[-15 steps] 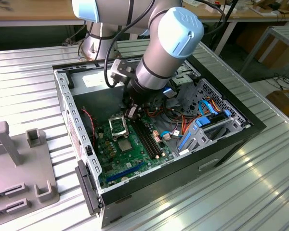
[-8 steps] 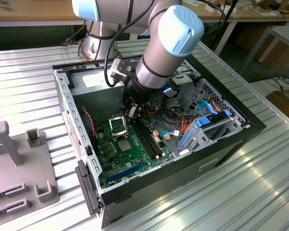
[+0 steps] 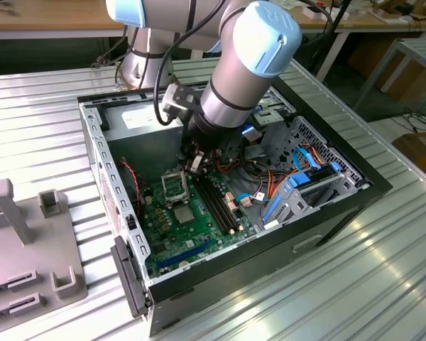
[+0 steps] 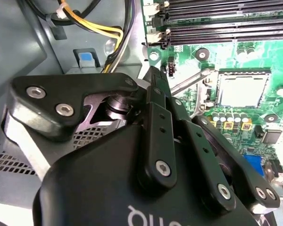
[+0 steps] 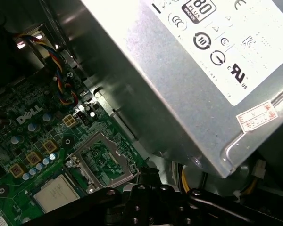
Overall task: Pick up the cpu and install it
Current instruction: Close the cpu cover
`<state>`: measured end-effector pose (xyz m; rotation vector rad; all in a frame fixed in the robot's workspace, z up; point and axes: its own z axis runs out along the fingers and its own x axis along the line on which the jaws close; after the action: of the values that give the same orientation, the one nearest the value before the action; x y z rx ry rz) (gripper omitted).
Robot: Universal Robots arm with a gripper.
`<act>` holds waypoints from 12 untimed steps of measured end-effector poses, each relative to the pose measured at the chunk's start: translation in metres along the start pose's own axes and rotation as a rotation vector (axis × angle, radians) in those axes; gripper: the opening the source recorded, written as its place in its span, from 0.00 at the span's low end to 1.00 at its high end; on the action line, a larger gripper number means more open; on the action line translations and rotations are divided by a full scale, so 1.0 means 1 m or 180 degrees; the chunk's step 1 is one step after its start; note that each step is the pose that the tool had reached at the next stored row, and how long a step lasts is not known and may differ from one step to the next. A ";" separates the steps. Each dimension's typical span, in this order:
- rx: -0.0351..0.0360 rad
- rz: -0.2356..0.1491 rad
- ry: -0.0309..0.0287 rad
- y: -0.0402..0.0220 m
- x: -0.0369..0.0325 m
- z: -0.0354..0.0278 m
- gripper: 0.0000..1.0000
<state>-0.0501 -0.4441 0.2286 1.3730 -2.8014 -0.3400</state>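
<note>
Silver-grey cpu [image 3: 184, 213] sits in the socket on the green motherboard [image 3: 199, 238], just beside the open load frame and on the side away from the power supply [image 3: 148, 122]. Both wrist views show it too: cpu [image 5: 56, 193] next to the open socket frame [image 5: 101, 160] in the first wrist view, cpu [image 4: 239, 89] past the raised socket lever [image 4: 191, 81] in the second wrist view.

Gripper [image 3: 194, 162] hangs inside the case [image 3: 369, 186], above the board between the socket and the memory slots [image 3: 216, 202], close to the power supply wall. It isn't on the chip and holds nothing that I can see. The jaws are shut.

Risks as I judge them:
- Chip is thin and flat in the socket, so there's little edge to grab. A slightly off descent could skid it or press the tips into nearby capacitors.
- Tight space: power supply and its yellow/black cables [image 4: 101, 30] sit right by the wrist, so a snag or bump is possible on any sideways move.
- Raised lever and open frame stand close to the chip; clipping them could bend the frame.
- Wrong orientation or a tilted drop into the socket would damage contacts.
</note>
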 end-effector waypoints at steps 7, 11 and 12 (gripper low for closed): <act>0.0060 -0.0003 0.0080 0.0010 -0.0005 -0.0052 0.11; 0.0078 -0.0006 0.0104 0.0019 -0.0009 -0.0094 0.11; 0.0079 -0.0006 0.0106 0.0020 -0.0010 -0.0101 0.11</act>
<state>-0.0501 -0.4441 0.2390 1.3732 -2.7870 -0.2806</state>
